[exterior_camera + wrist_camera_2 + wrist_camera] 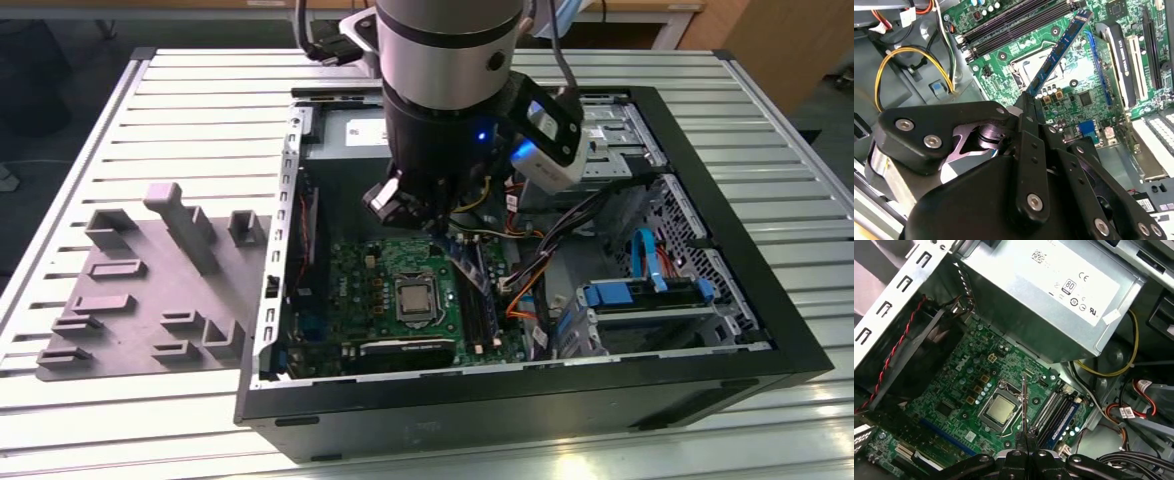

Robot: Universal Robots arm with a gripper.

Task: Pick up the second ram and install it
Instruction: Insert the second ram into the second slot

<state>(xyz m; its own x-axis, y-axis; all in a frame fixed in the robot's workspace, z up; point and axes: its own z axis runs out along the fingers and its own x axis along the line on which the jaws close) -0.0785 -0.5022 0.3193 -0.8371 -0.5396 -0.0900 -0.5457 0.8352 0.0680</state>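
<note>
The gripper [1028,102] has its fingers pressed together on the two flat faces of the second ram [1059,50], clamped on one end so that most of the stick juts free beyond the fingertips; in the first wrist view the stick shows edge-on as a thin line against the green board [954,390], between the processor [1000,409] and the long memory slots [1054,412], and it seems to hang above them rather than touch them; in the exterior view the arm reaches down into the open computer case [534,400], towards its far side, with the grey tray [147,300] lying well apart on the table at the exterior view's left; I judge the stick very light and stiff, a thin flat card that will not sag, yet fragile; its small chips and contact edge are best left untouched, and its smooth faces could slip or twist in a weak pinch; the sound hold is on the flat faces near a short end, leaving the contact edge free; it should bear load along its own plane far better than across it
</note>
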